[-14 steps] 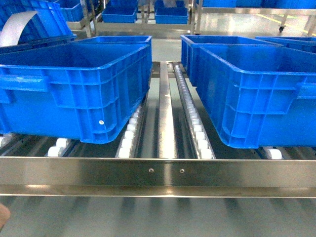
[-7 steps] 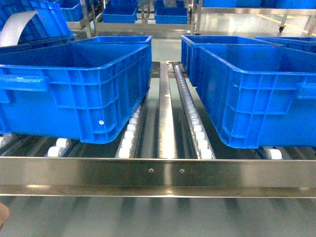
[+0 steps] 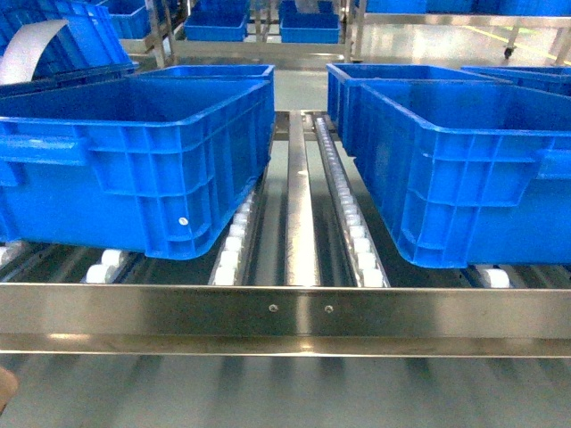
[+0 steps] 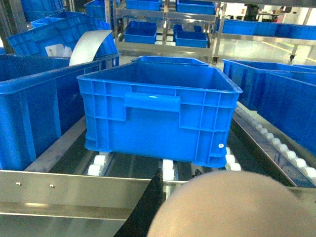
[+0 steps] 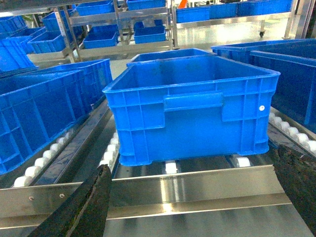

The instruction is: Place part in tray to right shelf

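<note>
The right shelf [image 3: 285, 312] is a steel flow rack with a shiny front rail and white roller tracks; it also fills the left wrist view [image 4: 74, 190] and the right wrist view [image 5: 197, 185]. A blurred beige shape, the tray [image 4: 232, 207], bulges up close to the left wrist camera. It covers most of my left gripper [image 4: 178, 172], whose dark fingers stand close together on it. A beige sliver of the tray [image 3: 4, 388] shows at the head view's bottom-left corner. My right gripper [image 5: 190, 163] is wide open and empty before the rail. The part is out of view.
Large blue crates sit on the rollers: one on the left [image 3: 134, 160] and one on the right [image 3: 464, 169], with more behind them. A narrow roller lane [image 3: 303, 205] runs between them. A white curved sheet [image 3: 31, 45] leans in a far-left crate. More racks stand behind.
</note>
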You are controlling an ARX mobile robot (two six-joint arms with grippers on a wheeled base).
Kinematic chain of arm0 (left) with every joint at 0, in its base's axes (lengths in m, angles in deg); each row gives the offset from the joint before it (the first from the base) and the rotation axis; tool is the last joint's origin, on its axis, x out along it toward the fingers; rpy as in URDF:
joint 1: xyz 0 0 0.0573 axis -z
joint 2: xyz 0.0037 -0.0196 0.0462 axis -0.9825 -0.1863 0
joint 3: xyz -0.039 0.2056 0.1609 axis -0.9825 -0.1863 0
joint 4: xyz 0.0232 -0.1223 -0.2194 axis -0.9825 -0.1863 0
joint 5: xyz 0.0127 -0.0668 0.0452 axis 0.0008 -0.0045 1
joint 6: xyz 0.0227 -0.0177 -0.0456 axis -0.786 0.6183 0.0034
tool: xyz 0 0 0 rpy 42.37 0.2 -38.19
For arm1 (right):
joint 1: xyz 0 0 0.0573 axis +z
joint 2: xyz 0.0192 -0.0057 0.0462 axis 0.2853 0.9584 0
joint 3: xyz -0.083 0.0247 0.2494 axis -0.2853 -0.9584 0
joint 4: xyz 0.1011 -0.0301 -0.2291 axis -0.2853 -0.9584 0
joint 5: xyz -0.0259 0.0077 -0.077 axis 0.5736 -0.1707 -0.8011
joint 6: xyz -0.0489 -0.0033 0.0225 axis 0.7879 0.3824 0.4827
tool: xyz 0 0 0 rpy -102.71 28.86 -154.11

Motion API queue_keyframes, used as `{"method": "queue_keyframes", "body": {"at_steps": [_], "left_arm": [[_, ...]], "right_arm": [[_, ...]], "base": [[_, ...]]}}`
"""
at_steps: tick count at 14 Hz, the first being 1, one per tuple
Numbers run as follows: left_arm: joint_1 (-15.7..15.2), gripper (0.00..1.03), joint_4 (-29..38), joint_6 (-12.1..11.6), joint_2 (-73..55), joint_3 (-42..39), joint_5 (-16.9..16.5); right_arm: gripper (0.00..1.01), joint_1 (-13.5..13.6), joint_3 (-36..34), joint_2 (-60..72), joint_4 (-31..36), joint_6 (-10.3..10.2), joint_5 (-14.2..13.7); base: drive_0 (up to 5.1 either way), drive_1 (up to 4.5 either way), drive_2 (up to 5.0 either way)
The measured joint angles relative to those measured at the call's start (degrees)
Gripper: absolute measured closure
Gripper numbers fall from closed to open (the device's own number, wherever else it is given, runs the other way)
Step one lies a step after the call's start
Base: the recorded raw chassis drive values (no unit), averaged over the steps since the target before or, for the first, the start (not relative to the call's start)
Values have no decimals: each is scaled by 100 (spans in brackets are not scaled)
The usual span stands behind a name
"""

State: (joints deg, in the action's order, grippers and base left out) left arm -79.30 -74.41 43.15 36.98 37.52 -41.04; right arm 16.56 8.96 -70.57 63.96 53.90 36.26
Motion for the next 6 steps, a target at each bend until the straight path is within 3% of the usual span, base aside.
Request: {"method": "queue_keyframes", "body": {"at_steps": [6], "left_arm": [[0, 91, 0, 0, 0, 2, 0]], "right_arm": [[3, 0, 0, 0, 0, 0, 0]], "base": [[0, 0, 0]]}}
